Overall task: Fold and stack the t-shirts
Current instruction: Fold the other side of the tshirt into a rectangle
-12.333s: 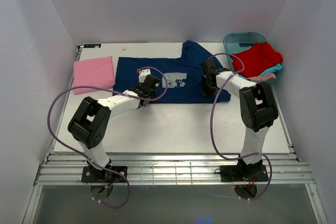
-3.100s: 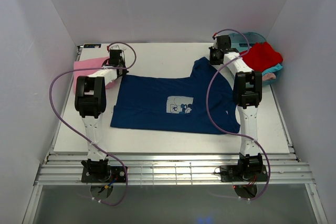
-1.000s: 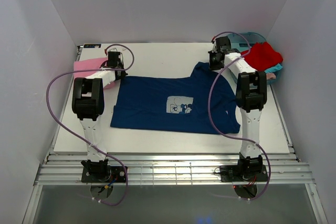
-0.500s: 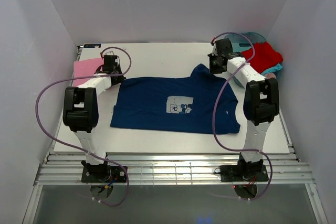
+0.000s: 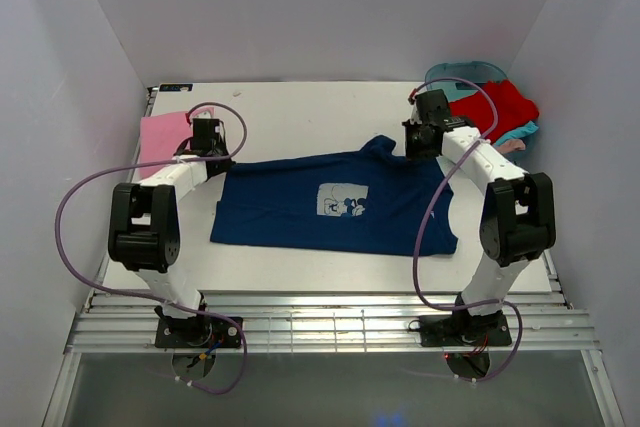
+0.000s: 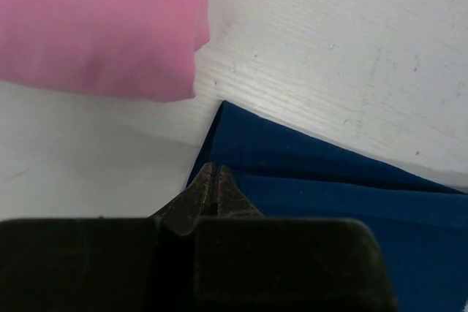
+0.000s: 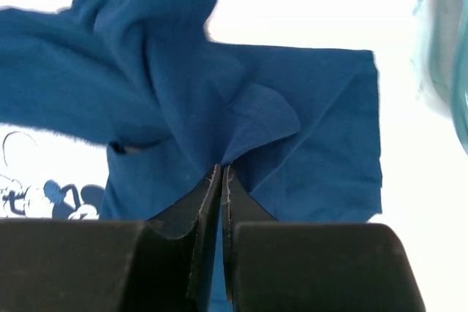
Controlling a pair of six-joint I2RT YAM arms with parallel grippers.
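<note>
Navy tee [image 5: 330, 205] lying spread on table [image 5: 300, 107] in top view, pink tee [image 5: 160, 137] sitting far left. Left wrist: left gripper [image 6: 212, 169] pinching shut on navy corner. Right wrist: right gripper [image 7: 221, 171] clamping shut on bunched navy fold.

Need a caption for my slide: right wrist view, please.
Right gripper shut on a pinched fold of the navy t-shirt, cartoon print at lower left.

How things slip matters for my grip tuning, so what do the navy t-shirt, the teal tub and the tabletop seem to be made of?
The navy t-shirt looks like soft matte knit cloth, probably cotton jersey: it bunches and folds. The teal tub: smooth, seemingly translucent plastic, going by its thin rigid rim. The tabletop: white-painted board, likely wood; faint grain lines show.
</note>
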